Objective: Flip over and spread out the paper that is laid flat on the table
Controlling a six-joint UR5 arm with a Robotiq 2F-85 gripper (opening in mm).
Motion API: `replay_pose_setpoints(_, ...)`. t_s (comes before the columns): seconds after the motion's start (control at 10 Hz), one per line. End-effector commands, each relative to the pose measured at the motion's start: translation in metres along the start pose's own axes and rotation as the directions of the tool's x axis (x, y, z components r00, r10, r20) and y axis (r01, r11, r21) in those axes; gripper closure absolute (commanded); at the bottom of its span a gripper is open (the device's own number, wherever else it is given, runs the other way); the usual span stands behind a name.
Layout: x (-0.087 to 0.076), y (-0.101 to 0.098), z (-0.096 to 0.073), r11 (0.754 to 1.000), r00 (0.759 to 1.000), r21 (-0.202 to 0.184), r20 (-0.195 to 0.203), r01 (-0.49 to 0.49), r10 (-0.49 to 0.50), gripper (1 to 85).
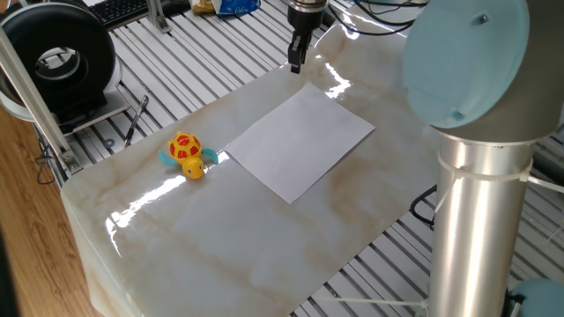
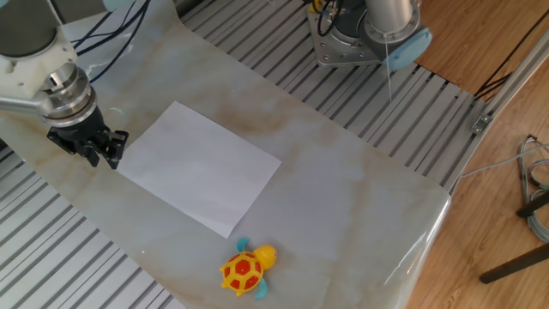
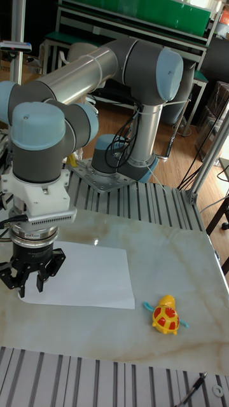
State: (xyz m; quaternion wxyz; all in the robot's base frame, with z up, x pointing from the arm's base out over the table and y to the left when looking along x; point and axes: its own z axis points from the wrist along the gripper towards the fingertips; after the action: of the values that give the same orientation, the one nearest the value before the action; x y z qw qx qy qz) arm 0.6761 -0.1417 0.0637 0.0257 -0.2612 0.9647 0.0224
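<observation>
The paper [image 1: 301, 141] [image 2: 199, 167] [image 3: 83, 276] is a plain white sheet lying flat on the cream marble table [image 1: 220, 229] [image 2: 343, 197] [image 3: 165, 254]. My gripper [image 1: 295, 63] [image 2: 103, 157] [image 3: 30, 291] points down just beyond one corner of the sheet, near the table's edge. Its fingertips show a small gap in the tall fixed view and hold nothing. The tips do not touch the table.
A yellow-orange toy turtle [image 1: 186, 154] [image 2: 244, 269] [image 3: 166, 316] sits on the table a little way off the paper's opposite end. Grey ribbed aluminium frame [image 2: 403, 103] surrounds the slab. The arm's base [image 2: 360, 39] is bolted beside it.
</observation>
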Motion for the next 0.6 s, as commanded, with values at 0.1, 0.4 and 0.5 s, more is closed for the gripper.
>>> replay_pose_setpoints(0.1, 0.0143, 0.0008, 0.0026, 1.0, 1.0, -0.02, 0.023, -0.005, 0.006, 45.3)
replay_pose_setpoints(0.4, 0.014, -0.0064, -0.0001, 1.0, 1.0, 0.011, 0.01, -0.015, 0.015, 46.0)
replay_pose_setpoints(0.5, 0.0115, -0.0052, -0.0001, 1.0, 1.0, 0.006, 0.02, -0.014, 0.013, 46.0)
